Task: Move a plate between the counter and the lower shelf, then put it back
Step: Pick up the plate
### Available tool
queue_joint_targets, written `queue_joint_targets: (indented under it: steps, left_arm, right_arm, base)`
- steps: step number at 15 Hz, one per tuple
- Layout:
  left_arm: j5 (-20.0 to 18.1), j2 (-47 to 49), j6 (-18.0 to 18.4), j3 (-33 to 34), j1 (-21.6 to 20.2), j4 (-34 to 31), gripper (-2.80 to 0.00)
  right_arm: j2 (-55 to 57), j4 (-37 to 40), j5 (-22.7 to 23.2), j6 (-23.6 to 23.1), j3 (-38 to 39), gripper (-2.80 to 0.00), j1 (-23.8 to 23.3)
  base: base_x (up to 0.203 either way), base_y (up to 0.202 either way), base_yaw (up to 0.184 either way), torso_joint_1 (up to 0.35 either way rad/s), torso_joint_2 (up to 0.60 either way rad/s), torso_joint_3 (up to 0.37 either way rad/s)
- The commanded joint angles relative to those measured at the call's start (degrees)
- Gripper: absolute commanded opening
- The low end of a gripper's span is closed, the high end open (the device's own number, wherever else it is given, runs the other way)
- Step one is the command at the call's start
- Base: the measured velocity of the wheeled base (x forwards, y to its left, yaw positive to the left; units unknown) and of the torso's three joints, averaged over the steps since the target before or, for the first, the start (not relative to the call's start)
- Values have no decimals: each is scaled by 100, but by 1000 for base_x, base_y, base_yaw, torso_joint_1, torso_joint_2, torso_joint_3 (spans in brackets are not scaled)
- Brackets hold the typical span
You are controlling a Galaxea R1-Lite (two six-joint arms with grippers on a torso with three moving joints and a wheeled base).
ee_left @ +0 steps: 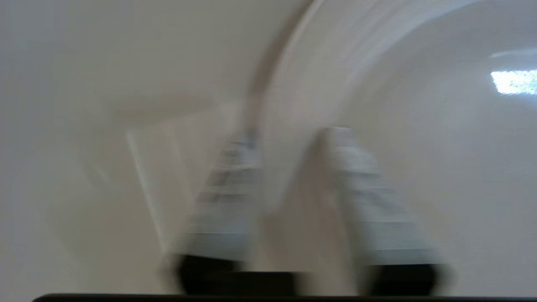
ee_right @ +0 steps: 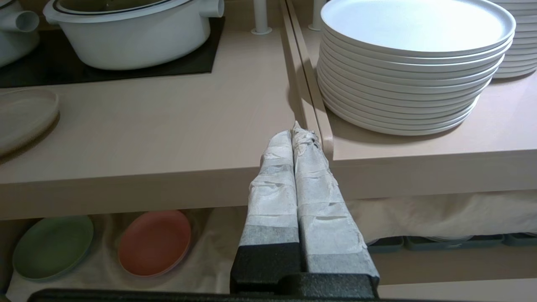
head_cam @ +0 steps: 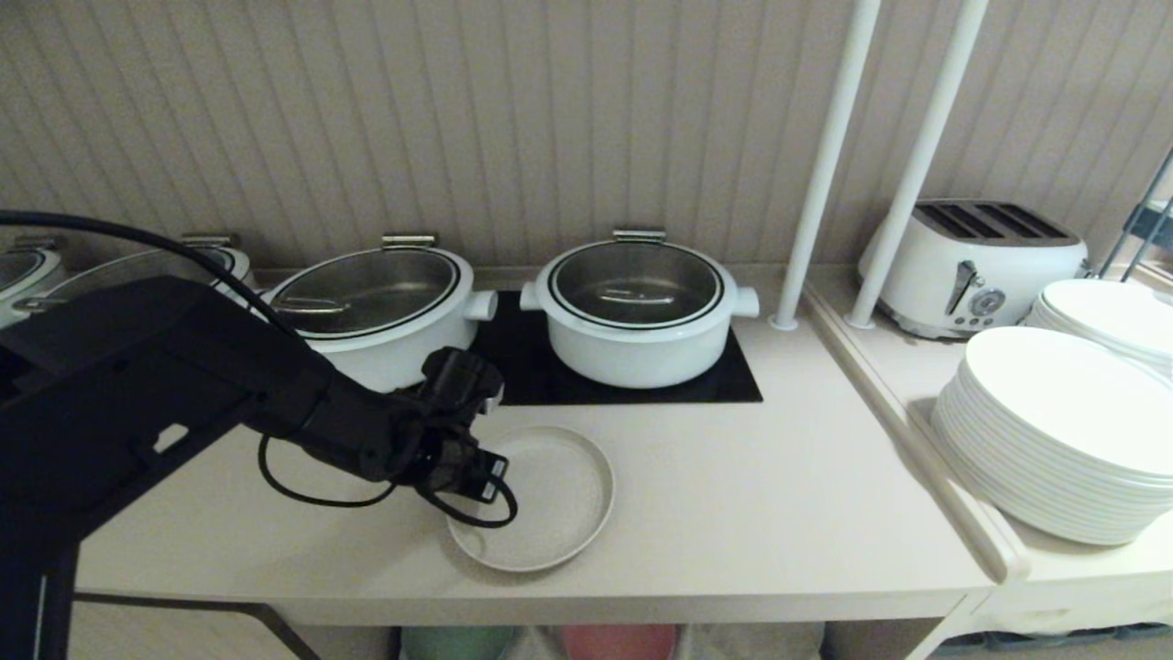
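The small cream plate [head_cam: 550, 495] lies flat on the counter [head_cam: 779, 477], in front of the black hob. My left gripper [head_cam: 476, 472] reaches in from the left and sits over the plate's left rim. In the blurred left wrist view the gripper [ee_left: 291, 134] has its taped fingers [ee_left: 361, 197] drawn in on either side of the rim of the plate [ee_left: 419, 147]. My right gripper [ee_right: 295, 132] is parked in front of the counter edge, shut and empty. The plate [ee_right: 25, 113] shows at the far left there. The lower shelf [ee_right: 218, 235] with its cloth lining lies under the counter.
Two white pots [head_cam: 637, 307] [head_cam: 376, 312] stand on the hob [head_cam: 733, 385] behind the plate. Stacks of large white plates [head_cam: 1063, 431] and a toaster [head_cam: 976, 266] fill the right side counter. Two white poles [head_cam: 820, 174] rise between. A green plate [ee_right: 52, 247] and a pink plate [ee_right: 154, 243] lie on the shelf.
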State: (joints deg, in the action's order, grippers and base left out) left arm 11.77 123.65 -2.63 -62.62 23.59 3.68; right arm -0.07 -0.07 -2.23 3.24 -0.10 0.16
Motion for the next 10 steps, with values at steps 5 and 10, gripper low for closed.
queue_joint_targets:
  steps: [5,10]
  left_arm:
    - [10,-148,8,-4,14,1,-280]
    - [1,-375,-8,36,63,-25,-280]
  right_arm:
    - [7,-1,-2,1,1,-280,2]
    - [7,-1,-5,1,1,-280,2]
  base:
    - [0,0,0,0,0,0]
    - [0,0,0,0,0,0]
